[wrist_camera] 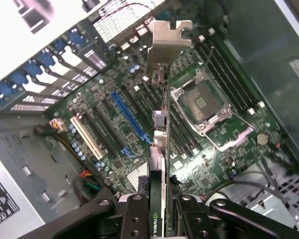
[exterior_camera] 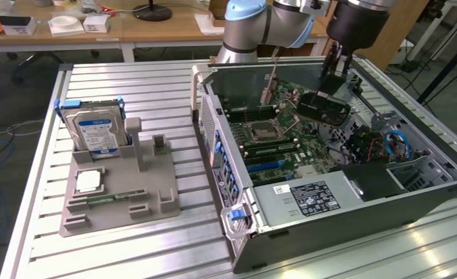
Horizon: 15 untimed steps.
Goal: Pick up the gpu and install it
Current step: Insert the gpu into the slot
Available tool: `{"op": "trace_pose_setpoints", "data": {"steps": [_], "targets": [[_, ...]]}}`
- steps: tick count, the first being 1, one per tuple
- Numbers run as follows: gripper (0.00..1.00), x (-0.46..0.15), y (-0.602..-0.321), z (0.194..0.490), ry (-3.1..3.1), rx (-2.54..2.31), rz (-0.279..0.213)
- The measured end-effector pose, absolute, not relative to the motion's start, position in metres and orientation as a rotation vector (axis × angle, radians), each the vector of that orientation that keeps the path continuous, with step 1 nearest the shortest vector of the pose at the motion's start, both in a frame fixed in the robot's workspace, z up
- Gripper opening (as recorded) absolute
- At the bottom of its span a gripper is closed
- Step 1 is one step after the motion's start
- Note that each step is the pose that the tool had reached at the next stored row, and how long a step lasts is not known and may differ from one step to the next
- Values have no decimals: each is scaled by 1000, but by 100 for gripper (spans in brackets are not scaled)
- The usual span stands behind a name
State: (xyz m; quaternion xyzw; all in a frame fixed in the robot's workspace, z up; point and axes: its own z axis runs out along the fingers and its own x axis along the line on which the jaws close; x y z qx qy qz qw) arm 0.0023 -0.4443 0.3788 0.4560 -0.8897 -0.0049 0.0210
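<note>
My gripper [exterior_camera: 330, 81] hangs inside the open computer case [exterior_camera: 414, 192], above the motherboard [exterior_camera: 283, 142], shut on the gpu [exterior_camera: 321, 107]. The card has a black face and tilts over the board's far right part in the exterior view. In the wrist view the gpu [wrist_camera: 162, 149] shows edge-on between my black fingers [wrist_camera: 134, 216], with its silver end bracket [wrist_camera: 169, 42] pointing away from the camera. It hovers to the right of the blue expansion slot [wrist_camera: 129, 119] and the black slots beside it in the exterior view, apart from the board.
A grey parts holder [exterior_camera: 119, 197] on the slatted table carries a silver hard drive [exterior_camera: 96, 131], a processor [exterior_camera: 89, 181] and a memory stick [exterior_camera: 104, 199]. Inside the case are the CPU socket [wrist_camera: 207, 107], a power supply [exterior_camera: 309, 197] and blue cables [exterior_camera: 399, 142].
</note>
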Motion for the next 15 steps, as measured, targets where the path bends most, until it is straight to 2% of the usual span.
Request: {"op": "trace_pose_setpoints", "data": {"steps": [15], "targets": [[26, 2, -444, 372, -2551, 1760, -6]]}}
